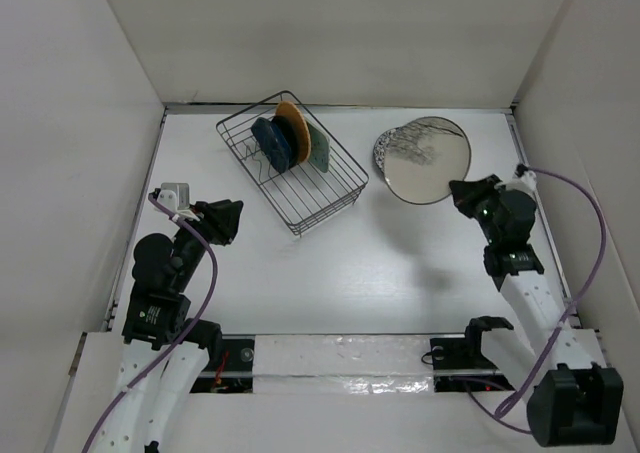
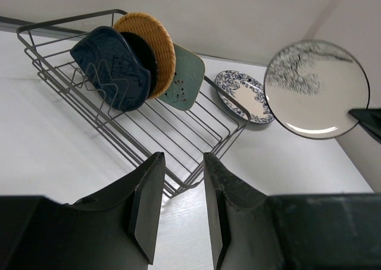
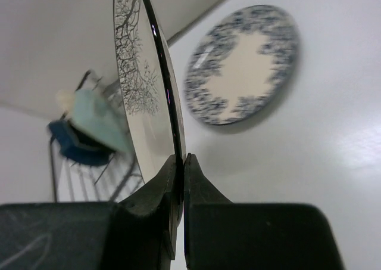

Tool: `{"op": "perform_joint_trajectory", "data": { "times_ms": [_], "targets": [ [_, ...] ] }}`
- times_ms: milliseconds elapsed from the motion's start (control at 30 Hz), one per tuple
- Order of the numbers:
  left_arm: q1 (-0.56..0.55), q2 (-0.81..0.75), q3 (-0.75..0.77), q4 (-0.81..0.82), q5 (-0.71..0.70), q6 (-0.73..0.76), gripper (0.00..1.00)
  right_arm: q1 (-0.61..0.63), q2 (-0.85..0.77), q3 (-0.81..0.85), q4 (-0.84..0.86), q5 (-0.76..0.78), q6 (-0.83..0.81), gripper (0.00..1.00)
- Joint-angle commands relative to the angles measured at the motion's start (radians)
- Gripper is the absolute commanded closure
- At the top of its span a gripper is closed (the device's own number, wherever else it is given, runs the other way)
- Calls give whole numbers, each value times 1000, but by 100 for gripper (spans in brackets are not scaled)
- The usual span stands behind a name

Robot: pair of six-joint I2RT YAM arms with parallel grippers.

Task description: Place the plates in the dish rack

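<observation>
While the left gripper [image 2: 181, 168] gapes empty, the right gripper [image 3: 181, 163] pinches the cream plate [image 3: 141, 103] by its rim.

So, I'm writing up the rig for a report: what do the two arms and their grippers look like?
The left arm and right arm have white link shells and black joint housings. A purple cable loops along each. The left gripper and right gripper have flat matte-black fingers.

One rack [image 2: 172, 136]. Four plates stand in it, I think: blue plate [image 2: 113, 67], black plate [image 2: 149, 58] barely showing, tan plate [image 2: 158, 40], green plate [image 2: 184, 79]. Two more right of the rack: floral plate [image 2: 238, 94], cream plate [image 2: 315, 88].
</observation>
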Motion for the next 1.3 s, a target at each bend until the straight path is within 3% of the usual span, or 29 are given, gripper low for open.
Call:
{"op": "perform_joint_trajectory", "data": {
  "times_ms": [0,133,367,533,767,1033,1267],
  "targets": [
    [-5,9,18,56,15,5,71,190,44,220,165,-43,-67,100],
    [-5,4,18,53,9,5,71,386,224,391,182,43,-111,100],
    [-5,-10,21,51,-1,7,71,623,593,780,140,181,-216,100],
    [-5,-22,22,46,-9,7,71,714,829,1138,21,314,-340,100],
    [-5,-26,22,43,-11,7,71,800,1104,1499,-108,475,-501,100],
    [-5,-25,24,43,-9,7,71,870,1311,1708,-116,733,-786,100],
    [-5,-25,24,43,-11,8,71,982,1429,1738,105,992,-1127,100]
  ]
}}
